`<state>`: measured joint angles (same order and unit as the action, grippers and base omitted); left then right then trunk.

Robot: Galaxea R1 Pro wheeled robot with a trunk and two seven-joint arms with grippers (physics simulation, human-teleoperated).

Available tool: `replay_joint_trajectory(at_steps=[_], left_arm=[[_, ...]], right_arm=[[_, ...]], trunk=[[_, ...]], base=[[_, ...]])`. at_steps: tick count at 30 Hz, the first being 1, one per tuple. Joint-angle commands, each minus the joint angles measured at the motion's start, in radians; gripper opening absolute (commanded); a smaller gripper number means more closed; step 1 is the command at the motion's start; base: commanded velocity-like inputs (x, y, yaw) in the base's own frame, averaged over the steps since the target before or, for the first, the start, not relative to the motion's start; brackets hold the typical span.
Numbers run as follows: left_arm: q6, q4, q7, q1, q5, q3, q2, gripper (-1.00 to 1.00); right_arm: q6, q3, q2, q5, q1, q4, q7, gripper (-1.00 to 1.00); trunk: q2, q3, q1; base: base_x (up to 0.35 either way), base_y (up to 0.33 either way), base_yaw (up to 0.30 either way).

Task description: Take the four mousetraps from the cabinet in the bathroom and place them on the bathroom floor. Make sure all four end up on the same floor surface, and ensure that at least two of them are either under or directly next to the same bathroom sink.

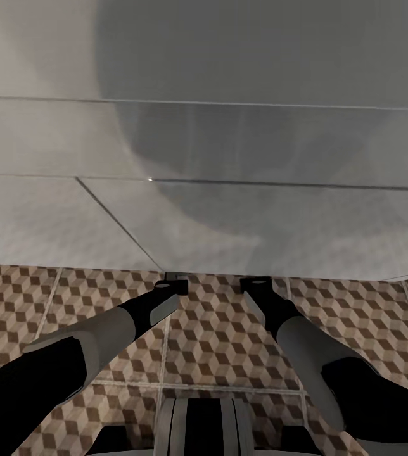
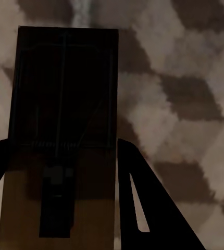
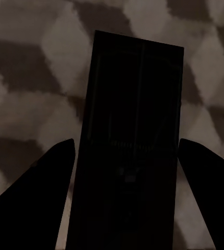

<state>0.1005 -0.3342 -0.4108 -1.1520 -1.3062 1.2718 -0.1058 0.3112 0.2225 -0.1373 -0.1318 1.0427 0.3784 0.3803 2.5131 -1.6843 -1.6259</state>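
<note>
You've got a mousetrap [image 2: 62,135] clamped in L gripper [image 2: 62,198], another trap [image 3: 130,146] between R gripper [image 3: 125,198] fingers, contact unclear. Both hang over the cube-tile floor [image 1: 216,342] at 12 o'clock, just short of the sink [image 1: 229,209] front.

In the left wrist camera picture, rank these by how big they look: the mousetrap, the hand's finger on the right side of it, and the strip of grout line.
1. mousetrap: largest, though it sits nearest the camera.
2. Finger of the left hand, the dark wedge.
3. Pale grout line on the bathroom floor: smallest, a short strip past the trap.
</note>
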Motion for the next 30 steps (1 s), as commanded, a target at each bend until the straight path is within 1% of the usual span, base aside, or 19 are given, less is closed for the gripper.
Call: replay_joint_trajectory(at_steps=[1, 8, 11, 14, 17, 19, 21, 24, 30], left_arm=[[0.005, -0.002, -0.006, -0.002, 0.001, 0.006, 0.0, -1.0], [0.009, 0.002, -0.006, -0.027, 0.001, 0.006, 0.001, -1.0], [0.011, 0.016, -0.006, -0.034, 0.001, 0.006, 0.001, -1.0], [0.013, 0.035, -0.006, -0.048, 0.001, 0.006, 0.0, -1.0], [0.014, 0.044, -0.006, -0.06, 0.001, 0.005, 0.0, -1.0], [0.015, 0.046, -0.005, -0.064, 0.001, 0.005, -0.001, -1.0], [0.017, 0.048, -0.005, -0.066, 0.001, 0.005, -0.006, -1.0], [0.018, 0.049, -0.005, -0.067, 0.001, 0.005, -0.011, -1.0], [0.019, 0.049, -0.005, -0.078, 0.002, 0.004, -0.018, -1.0]], right_arm=[[0.005, 0.009, 0.001, -0.011, 0.0, 0.0, 0.01, -1.0], [0.01, 0.008, -0.001, -0.017, 0.0, -0.008, 0.02, -1.0], [0.014, 0.007, 0.001, -0.018, 0.002, -0.011, 0.021, -1.0], [0.017, 0.006, 0.001, -0.018, 0.012, -0.036, 0.023, -1.0], [0.018, 0.006, 0.001, -0.019, 0.051, -0.099, 0.031, -1.0], [0.017, 0.006, 0.001, -0.021, 0.09, -0.161, 0.037, -1.0], [0.016, 0.005, 0.003, -0.022, 0.117, -0.205, 0.039, -1.0], [0.015, 0.005, 0.001, -0.022, 0.131, -0.229, 0.04, -1.0], [0.015, 0.005, 0.001, -0.023, 0.143, -0.235, 0.04, -1.0]], trunk=[[0.0, -0.001, 0.0], [0.0, -0.001, 0.0], [0.0, -0.001, 0.0], [0.0, -0.001, 0.0], [0.0, -0.001, 0.0], [0.0, -0.001, 0.0], [0.0, -0.001, 0.0], [0.0, -0.001, 0.0], [0.0, -0.001, 0.0]], base=[[0.0, 0.0, 0.0], [0.0, 0.0, 0.0], [0.0, 0.0, 0.0], [0.0, 0.0, 0.0], [0.0, 0.0, 0.0], [0.0, 0.0, 0.0], [0.0, 0.0, 0.0], [0.0, 0.0, 0.0], [0.0, 0.0, 0.0]])
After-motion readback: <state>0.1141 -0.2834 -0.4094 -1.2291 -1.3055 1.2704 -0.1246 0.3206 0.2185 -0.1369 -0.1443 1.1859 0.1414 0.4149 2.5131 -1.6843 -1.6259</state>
